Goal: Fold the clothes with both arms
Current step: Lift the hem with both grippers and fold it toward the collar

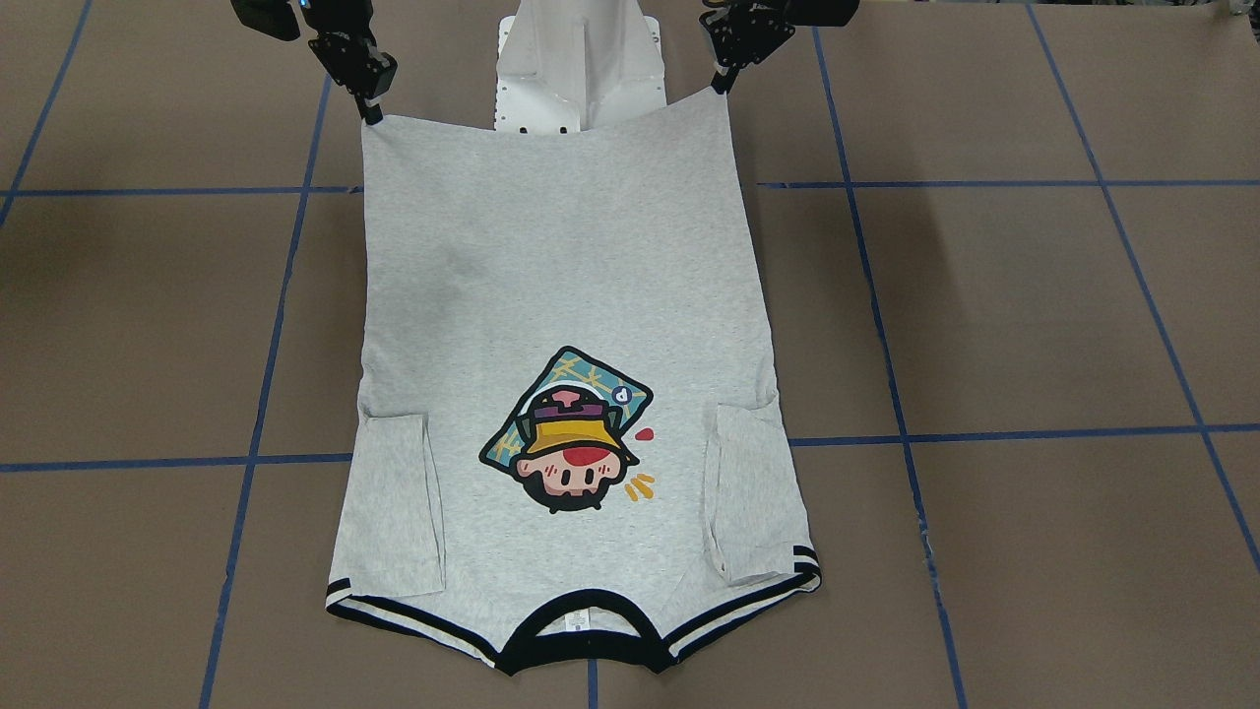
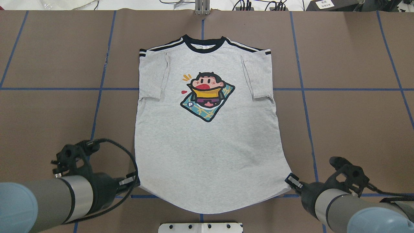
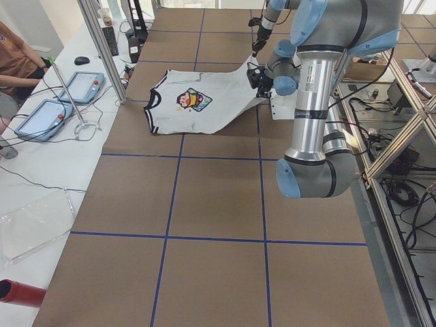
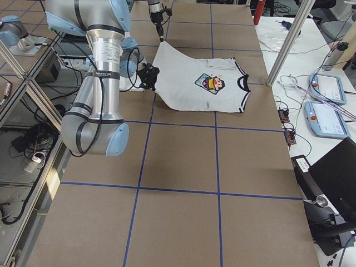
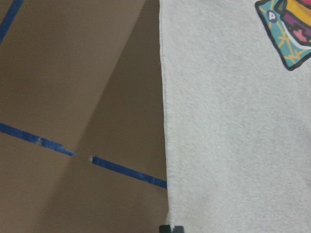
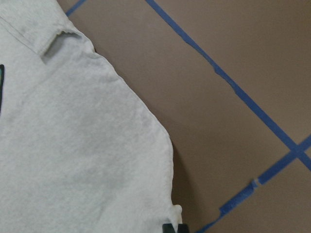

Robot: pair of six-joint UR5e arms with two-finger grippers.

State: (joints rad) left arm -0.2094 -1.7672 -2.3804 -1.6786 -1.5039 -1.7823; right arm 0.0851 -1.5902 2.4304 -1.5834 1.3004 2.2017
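So, L claw [image 2: 136, 182] pinching T-shirt [image 2: 207, 152] hem corner, R claw [image 2: 290, 179] likewise, hem raised

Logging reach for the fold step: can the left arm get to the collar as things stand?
Probably yes. The left gripper is shut on a hem corner of the T-shirt, and only flat cloth lies between it and the collar at the far end; it would carry the hem along.

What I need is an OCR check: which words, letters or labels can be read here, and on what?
"P": round badge in the T-shirt print.
Neck label: too small to read.
White sticker on the black box beyond the table: blurred, unreadable.
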